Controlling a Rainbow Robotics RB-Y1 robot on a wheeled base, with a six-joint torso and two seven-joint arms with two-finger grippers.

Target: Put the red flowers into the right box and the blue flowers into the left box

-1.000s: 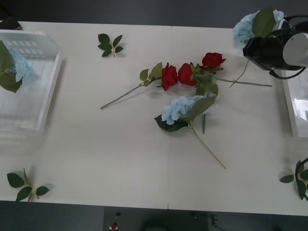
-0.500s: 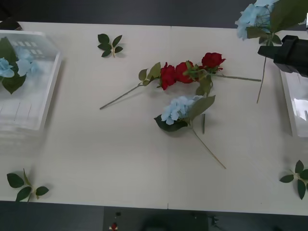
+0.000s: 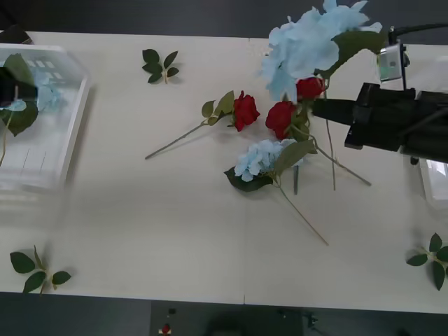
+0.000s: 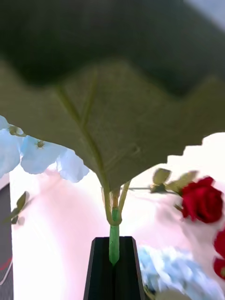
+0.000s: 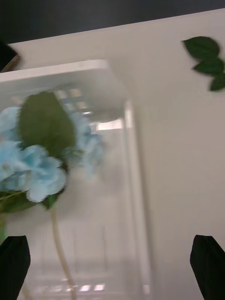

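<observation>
The right gripper reaches in from the right edge of the front view, its black fingers pressed together on the green stem of a blue flower — the pale bloom and a big leaf are raised at the upper centre-right of the frame, above the table; in the right wrist view that leaf fills the upper half.

Three red flowers lie near the middle of the table, one with its stem running down-left, two close together beneath the lifted bloom; a second blue flower lies just below them, its stem angling to the lower right.

The left box sits at the left edge, holding blue flowers against its far end; the left gripper hangs over it with its fingers wide apart, holding nothing.

The right box shows as a white rim at the right edge — its contents probably can't be judged from here.

Loose leaf sprigs lie at the upper left, lower left and lower right.
</observation>
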